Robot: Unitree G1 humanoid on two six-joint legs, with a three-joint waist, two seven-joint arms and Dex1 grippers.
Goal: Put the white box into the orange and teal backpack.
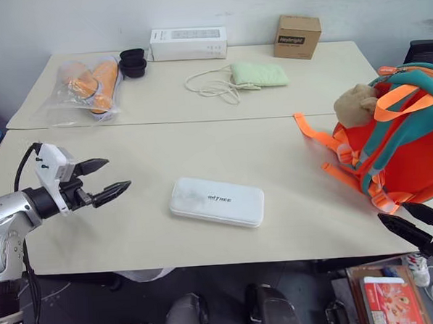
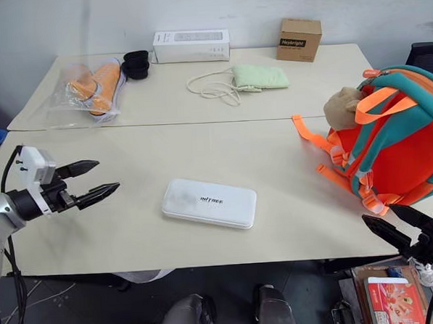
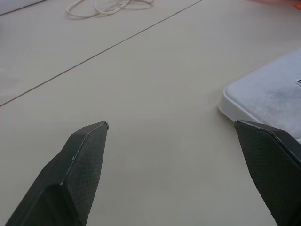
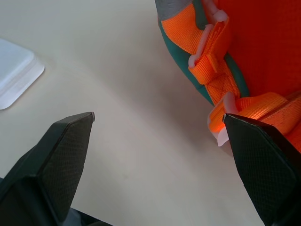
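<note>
The white box [image 1: 216,202] lies flat near the front of the near table, with small dark lettering on its top; one corner [image 3: 263,96] shows in the left wrist view and another [image 4: 14,70] in the right wrist view. To its left my left gripper [image 1: 110,177] hovers open, its fingers pointing toward the box, a hand's width away. The orange and teal backpack [image 1: 401,141] stands at the table's right edge, a tan plush toy [image 1: 355,100] on its top. My right gripper [image 1: 416,223] is open, low at the front right edge, just below the backpack's orange straps [image 4: 214,70].
On the far table sit a long white carton [image 1: 188,43], a brown cardboard box [image 1: 297,36], a green pouch [image 1: 258,74] with a white cord [image 1: 211,84], a black bowl [image 1: 133,62] and a clear bag of orange items [image 1: 89,85]. A red-printed box [image 1: 393,301] lies on the floor.
</note>
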